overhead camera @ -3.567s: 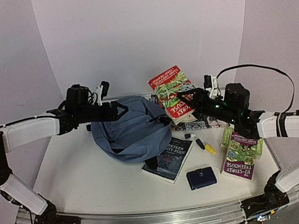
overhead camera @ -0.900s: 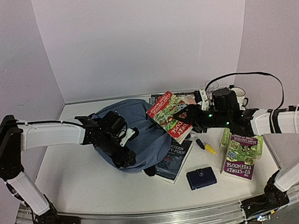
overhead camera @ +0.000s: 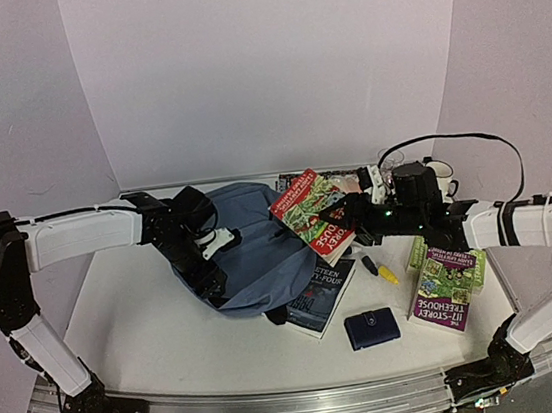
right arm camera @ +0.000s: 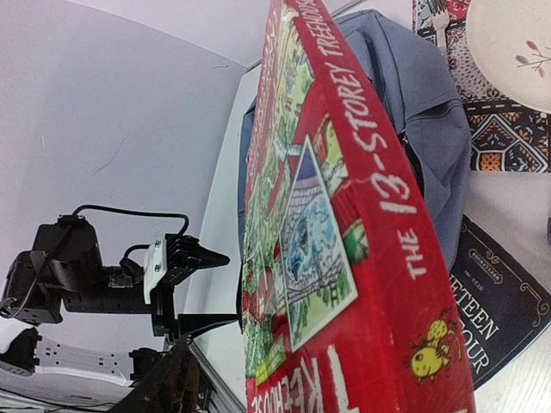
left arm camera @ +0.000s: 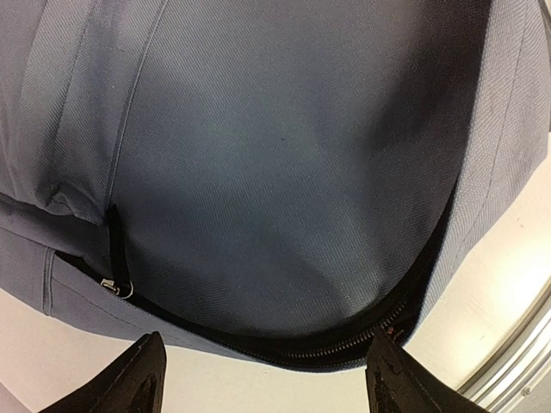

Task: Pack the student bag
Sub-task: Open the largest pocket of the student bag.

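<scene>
Left gripper (overhead camera: 214, 281): jaws spread, nothing held. It points down at the near left edge of the large soft slate-blue fabric backpack (overhead camera: 256, 241). In the left wrist view both fingertips (left arm camera: 145, 380) sit just in front of the black zip line (left arm camera: 331, 348) that runs along the backpack's lower edge. Can't tell whether they touch the cloth.

The backpack lies slumped on the white table (overhead camera: 141, 334), left of centre. Its mouth looks flat rather than gaping, and I can't tell if it is unzipped.

Right gripper (overhead camera: 351, 215): clamped on the red glossy paperback with the green cartoon cover (overhead camera: 310, 208). It holds the book tilted, with its far end over the backpack's right side.

Other things on the table:
- A dark navy paperback (overhead camera: 317, 297) lies partly under the backpack's near edge.
- A small navy wallet (overhead camera: 372, 329) is near it.
- A purple-and-green paperback (overhead camera: 449, 286) is further right.

Likely step: open the mouth so the red book can go in. To do it well:
- The left jaws should pinch only the top layer of fabric beside the zip, not both layers.
- They should then lift up and back to make a real opening.
- The right arm should wait until the gap shows, then feed the book in narrow edge first, along the zip line.
- Risk: soft cloth slips out of the pinch, or the book's corner snags on the zip trim.
</scene>
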{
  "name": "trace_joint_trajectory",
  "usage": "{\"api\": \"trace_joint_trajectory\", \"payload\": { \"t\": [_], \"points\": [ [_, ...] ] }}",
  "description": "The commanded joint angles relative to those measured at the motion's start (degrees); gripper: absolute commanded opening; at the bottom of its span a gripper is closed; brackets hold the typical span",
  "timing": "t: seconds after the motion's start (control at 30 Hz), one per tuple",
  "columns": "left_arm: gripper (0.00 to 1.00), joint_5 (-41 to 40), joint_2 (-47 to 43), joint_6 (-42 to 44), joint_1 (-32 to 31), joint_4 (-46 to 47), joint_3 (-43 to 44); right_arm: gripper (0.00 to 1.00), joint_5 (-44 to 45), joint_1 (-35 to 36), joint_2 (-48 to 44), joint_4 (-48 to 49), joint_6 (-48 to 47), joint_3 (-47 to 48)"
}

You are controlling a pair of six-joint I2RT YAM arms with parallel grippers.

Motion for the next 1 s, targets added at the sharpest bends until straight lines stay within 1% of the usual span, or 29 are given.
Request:
{"api": "trace_joint_trajectory", "payload": {
  "t": [0.0, 0.13, 0.27, 0.6, 0.77, 0.87, 0.97],
  "points": [
    [0.81, -0.8, 0.7, 2.4, -0.1, -1.2, 0.4, 0.00, -1.5, 0.0, -0.1, 4.5, -1.4, 3.1],
    [0.80, -0.6, 2.1, 2.8, -0.1, -1.2, 0.8, 0.00, -1.7, -0.1, 0.2, 4.5, -1.5, 3.3],
    [0.79, 1.4, 2.3, 2.9, -0.3, -1.2, 0.7, 0.00, -1.6, -0.1, 0.4, 4.6, -1.4, 3.2],
    [0.80, 3.0, 3.9, 3.9, -2.7, -0.9, 0.5, 0.00, -1.6, -0.1, 1.0, 5.0, -1.4, 3.4],
    [0.80, -0.1, 5.7, 3.3, -3.5, 0.1, 0.9, 0.00, -1.7, -0.1, 1.4, 5.5, -1.1, 3.5],
    [0.77, -3.2, 6.8, 2.8, -3.5, 2.1, 2.2, 0.00, -1.9, 0.0, 1.9, 5.7, -1.1, 3.6],
    [0.75, -3.4, 7.5, 2.8, -3.5, 5.1, 3.5, 0.00, -2.1, -0.1, 2.4, 6.0, -1.0, 3.8]
  ]
}}
